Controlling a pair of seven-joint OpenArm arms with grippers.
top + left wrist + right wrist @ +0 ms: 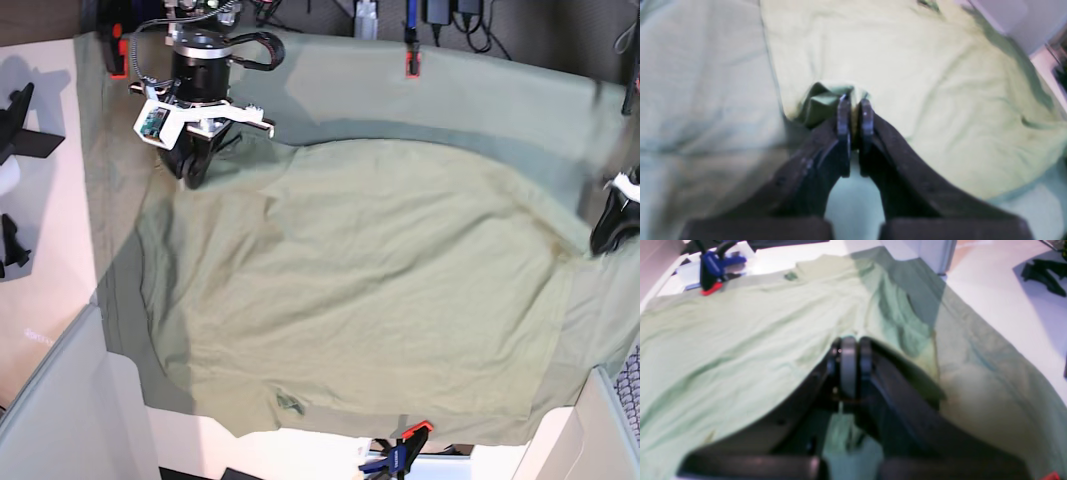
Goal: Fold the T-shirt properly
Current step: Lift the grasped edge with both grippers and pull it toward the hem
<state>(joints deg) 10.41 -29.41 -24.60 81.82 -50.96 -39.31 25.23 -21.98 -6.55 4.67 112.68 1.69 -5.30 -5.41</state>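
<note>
The pale green T-shirt [360, 290] lies spread flat on a larger green sheet [480, 95], neck label [290, 403] toward the near edge. My right gripper [192, 170] is shut on the shirt's far-left corner; in the right wrist view its fingertips [851, 350] pinch cloth and the T-shirt [740, 340] tents up toward them. My left gripper [600, 240] is at the shirt's right edge. In the left wrist view the left gripper [853, 101] is shut on a bunched fold of the T-shirt [907, 66].
Clamps pin the sheet to the table: a blue one at the near edge [400, 460] [713, 266], an orange one at the far edge [411, 62], a red one far left [118, 50]. Black parts [15, 120] lie on the white table [990, 290] at the left.
</note>
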